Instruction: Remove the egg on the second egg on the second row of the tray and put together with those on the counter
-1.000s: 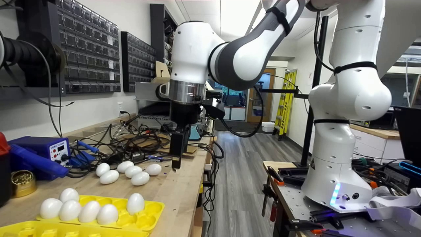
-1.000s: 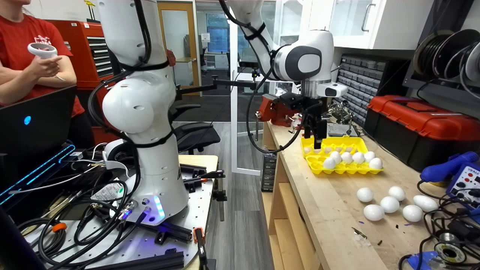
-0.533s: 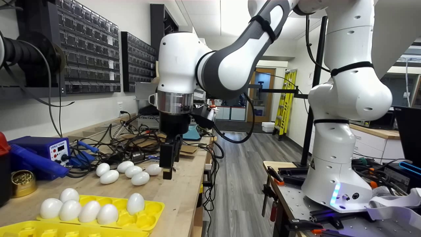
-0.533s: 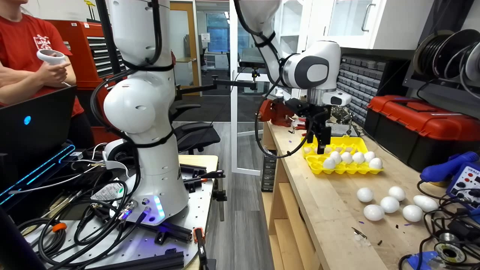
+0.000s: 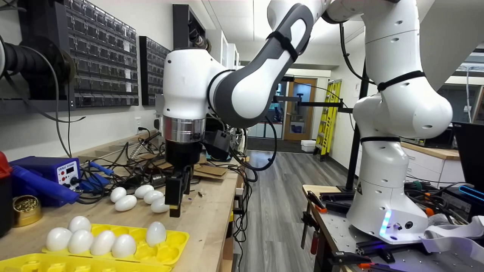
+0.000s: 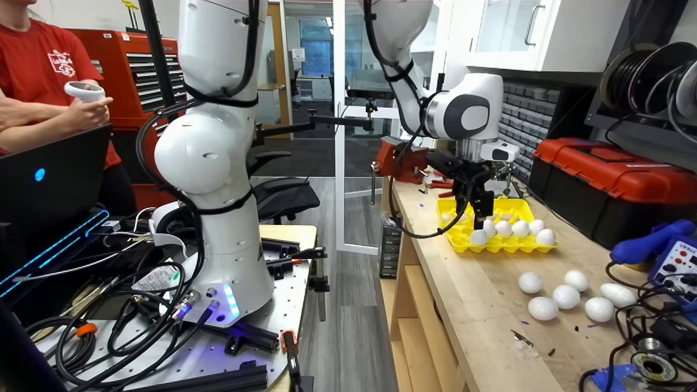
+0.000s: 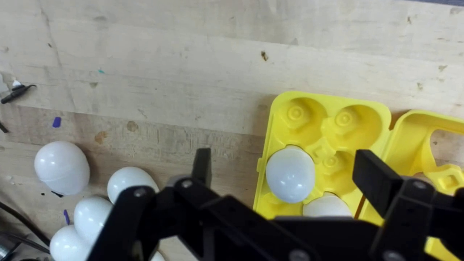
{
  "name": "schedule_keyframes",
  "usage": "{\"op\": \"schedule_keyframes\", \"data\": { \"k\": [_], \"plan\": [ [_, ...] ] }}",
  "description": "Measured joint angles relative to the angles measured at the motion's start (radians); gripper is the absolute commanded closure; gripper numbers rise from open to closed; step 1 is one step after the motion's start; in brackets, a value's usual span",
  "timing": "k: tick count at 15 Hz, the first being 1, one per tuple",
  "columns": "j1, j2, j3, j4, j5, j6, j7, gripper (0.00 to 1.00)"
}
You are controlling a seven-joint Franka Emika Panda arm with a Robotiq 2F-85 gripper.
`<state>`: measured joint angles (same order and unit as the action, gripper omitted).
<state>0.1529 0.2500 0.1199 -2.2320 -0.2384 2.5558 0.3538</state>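
The yellow egg tray lies open on the counter, also seen in the wrist view. One white egg sits alone in the tray's outer row; it shows in both exterior views. Several more eggs fill the other row and far end. Loose white eggs lie in a group on the counter; some show in the wrist view. My gripper is open and empty, above the tray, its fingers apart on either side of the lone egg in the wrist view. It also shows in both exterior views.
The tray's yellow lid lies open beside it. A red and black toolbox and a blue soldering station stand along the wall side. Tangled cables lie behind the loose eggs. A red vise stands at the counter's edge.
My gripper has moved lower and across toward the lone egg in the tray, staying open. It now hides one loose egg in an exterior view. The eggs and tray have not moved.
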Motion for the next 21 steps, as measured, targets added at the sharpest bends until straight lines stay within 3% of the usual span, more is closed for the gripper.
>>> {"op": "schedule_keyframes", "data": {
  "k": [17, 18, 19, 21],
  "plan": [
    [0.044, 0.212, -0.052, 0.166, -0.016, 0.066, -0.080, 0.00],
    [0.044, 0.220, -0.052, 0.174, -0.015, 0.067, -0.085, 0.07],
    [0.044, 0.229, -0.052, 0.182, -0.013, 0.067, -0.092, 0.28],
    [0.044, 0.244, -0.052, 0.195, -0.008, 0.068, -0.107, 0.41]
  ]
}}
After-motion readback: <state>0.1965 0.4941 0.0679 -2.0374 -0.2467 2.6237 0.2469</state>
